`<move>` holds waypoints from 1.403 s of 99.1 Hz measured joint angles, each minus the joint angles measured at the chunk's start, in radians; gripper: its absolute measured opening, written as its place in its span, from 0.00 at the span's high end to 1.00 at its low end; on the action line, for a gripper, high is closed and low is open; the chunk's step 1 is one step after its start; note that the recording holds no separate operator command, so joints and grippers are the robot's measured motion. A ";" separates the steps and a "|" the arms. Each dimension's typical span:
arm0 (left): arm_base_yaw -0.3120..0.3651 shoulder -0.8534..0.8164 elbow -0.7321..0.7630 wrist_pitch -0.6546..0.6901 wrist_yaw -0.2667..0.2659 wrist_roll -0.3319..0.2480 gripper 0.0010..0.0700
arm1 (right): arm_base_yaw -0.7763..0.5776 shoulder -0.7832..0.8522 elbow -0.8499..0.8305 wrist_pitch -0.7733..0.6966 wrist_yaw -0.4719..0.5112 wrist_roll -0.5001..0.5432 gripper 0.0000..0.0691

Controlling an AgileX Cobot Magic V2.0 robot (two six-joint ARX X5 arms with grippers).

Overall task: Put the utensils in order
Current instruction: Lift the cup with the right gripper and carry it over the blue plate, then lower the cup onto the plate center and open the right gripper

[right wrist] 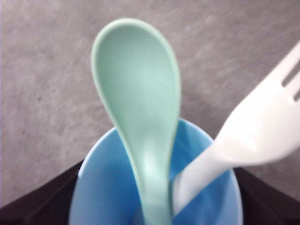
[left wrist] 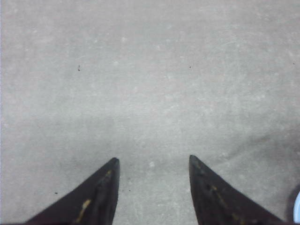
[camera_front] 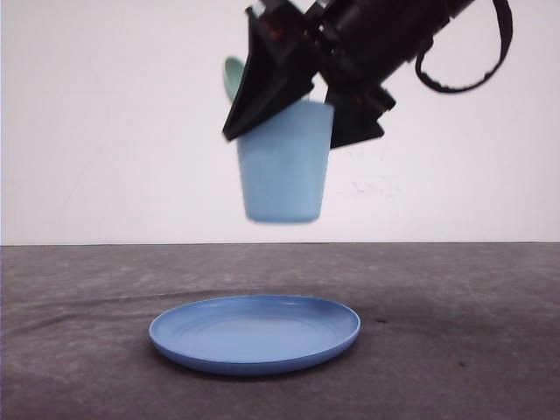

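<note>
The light blue cup (camera_front: 284, 171) hangs in the air above the blue round plate (camera_front: 254, 332), with my right gripper (camera_front: 293, 136) shut on its sides. In the right wrist view the mint-green spoon (right wrist: 138, 98) and the white fork (right wrist: 255, 136) both stand in the cup (right wrist: 103, 192), bowl and tines sticking up past the rim, and the dark fingers (right wrist: 42, 199) press the cup from both sides. The spoon's bowl (camera_front: 232, 77) peeks out behind the gripper in the front view. My left gripper (left wrist: 152, 161) is open over bare grey table, with nothing between its fingers.
The plate lies flat on the dark grey table (camera_front: 455, 350), near its front middle. A sliver of the plate's rim (left wrist: 297, 211) shows beside my left gripper. A white wall (camera_front: 105, 131) stands behind the table.
</note>
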 joint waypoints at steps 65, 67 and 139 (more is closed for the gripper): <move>0.000 0.000 0.000 -0.001 0.000 0.000 0.62 | 0.080 0.162 -0.135 0.292 0.111 0.024 0.30; 0.000 0.000 0.000 -0.001 0.000 0.000 0.62 | 0.081 0.171 -0.135 0.292 0.111 0.024 0.30; 0.000 0.000 0.000 -0.002 0.001 0.000 0.62 | 0.058 0.077 -0.135 0.048 0.100 0.052 0.02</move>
